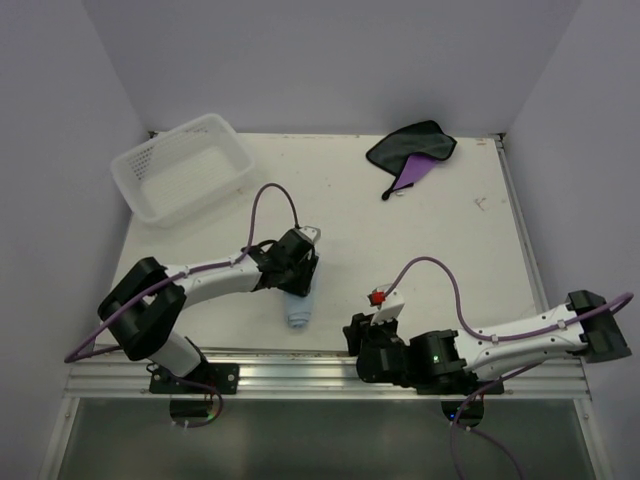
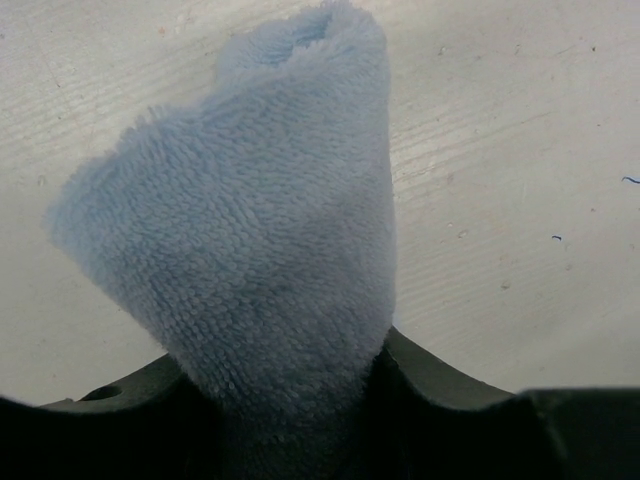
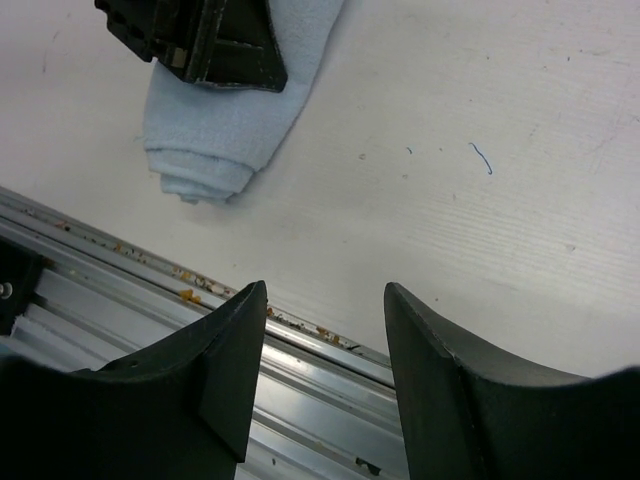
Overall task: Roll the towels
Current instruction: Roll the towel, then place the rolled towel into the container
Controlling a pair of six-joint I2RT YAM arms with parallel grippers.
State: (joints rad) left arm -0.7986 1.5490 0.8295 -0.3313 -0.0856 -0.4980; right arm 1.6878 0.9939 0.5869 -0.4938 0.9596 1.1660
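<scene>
At the far left corner of the tabletop [image 1: 430, 230] sits the white lattice basket [image 1: 160, 138], with nothing visible inside. Toward the middle, close to the near edge, the light blue towel [image 1: 299, 315] lies as a short, tapered roll, its coiled end pointing at the aluminium rail [image 1: 300, 375] that runs along that edge. The left gripper [image 1: 300, 275] sits across the roll's middle. From the left wrist, the cloth narrows into the gap between the jaws and fills it, so the jaws appear about half closed and pinching the terry. Right of this, near the middle of the near edge, the right gripper [image 3: 325, 310] hangs low over bare tabletop and rail, its fingers spread with nothing between them and the roll just off to its left. In the far right corner lies the purple and dark grey towel [image 1: 410, 150], loosely crumpled and flat, well apart from both arms. The step in hand looks like finishing the first roll, with the second towel not yet begun. Next, the left jaws would have to let go without dragging the coil loose. Then the far cloth would need reaching, spreading flat and rolling from one edge.
</scene>
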